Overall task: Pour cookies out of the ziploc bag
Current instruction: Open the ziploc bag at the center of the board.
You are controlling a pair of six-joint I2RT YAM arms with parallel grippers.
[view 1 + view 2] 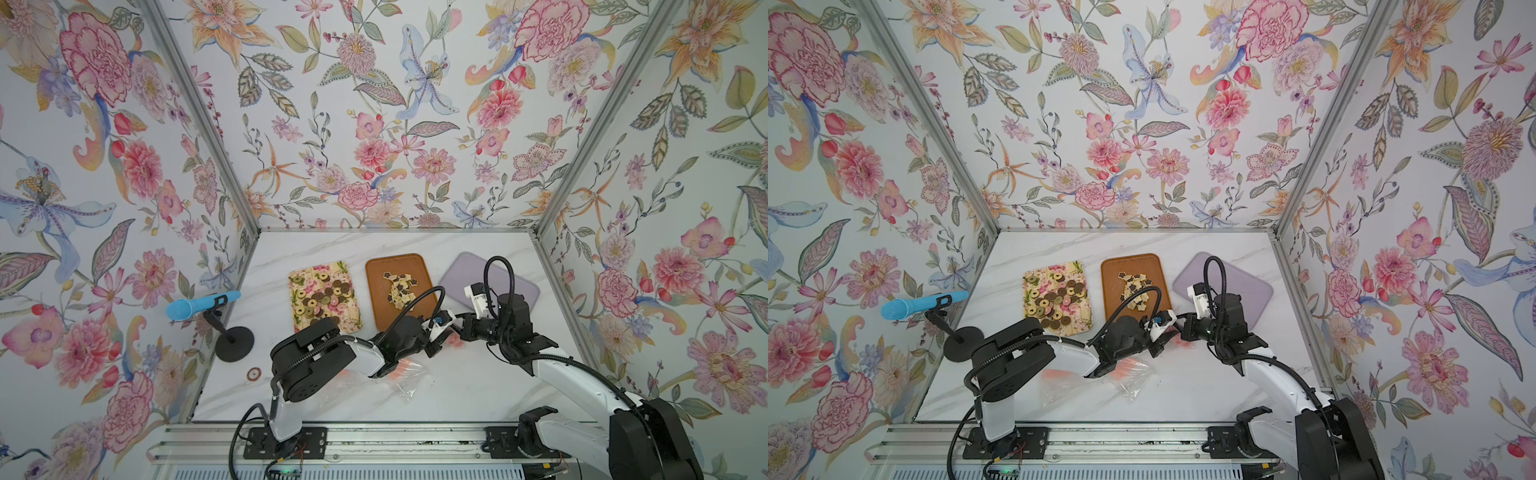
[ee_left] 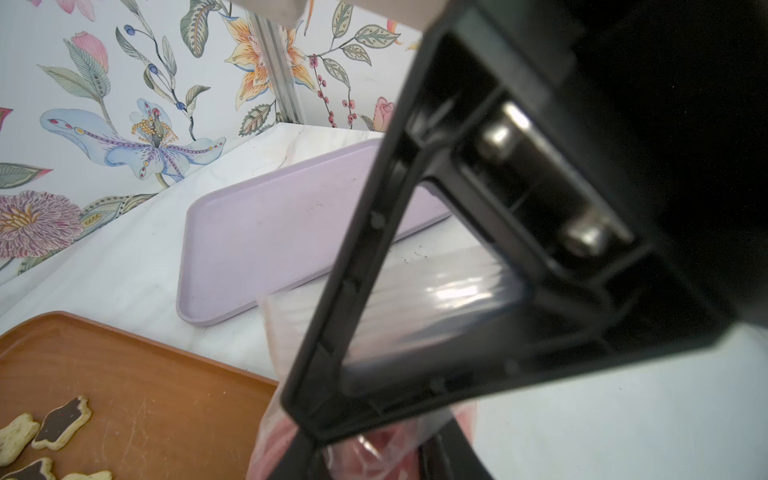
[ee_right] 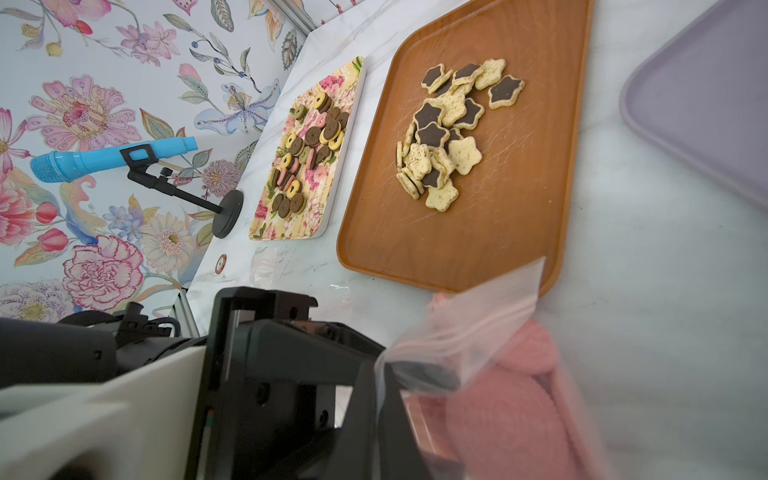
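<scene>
Right now three trays are sitting in a row on the tabletop [image 1: 478,386]. The floral tray [image 1: 351,316] is carrying the rounds [image 1: 328,295], dark brown, beige and pink discs and rings, about thirty, overlapping too much for an exact count. The brown tray [image 1: 382,307] beside it is holding a heap of stars [image 1: 401,289], plain beige and dark-topped, roughly two dozen. The lilac tray [image 1: 465,274] is lying at the right end of the row. One clear bag [image 3: 478,328] is hanging between the two hands, just off the brown tray's near right corner. Pink discs [image 3: 498,415] are showing through its film, at least two, the rest blurred. The right hand [image 1: 460,329] is closed and is gripping the bag. The left hand [image 3: 395,374] is straddling the bag's lip, its jaws nearly together. Whether it is pinching the film I cannot tell. Loose bags [image 1: 399,376] of clear plastic are lying crumpled under the left arm, their number unclear. One blue microphone [image 1: 203,304] is standing at the left edge.
</scene>
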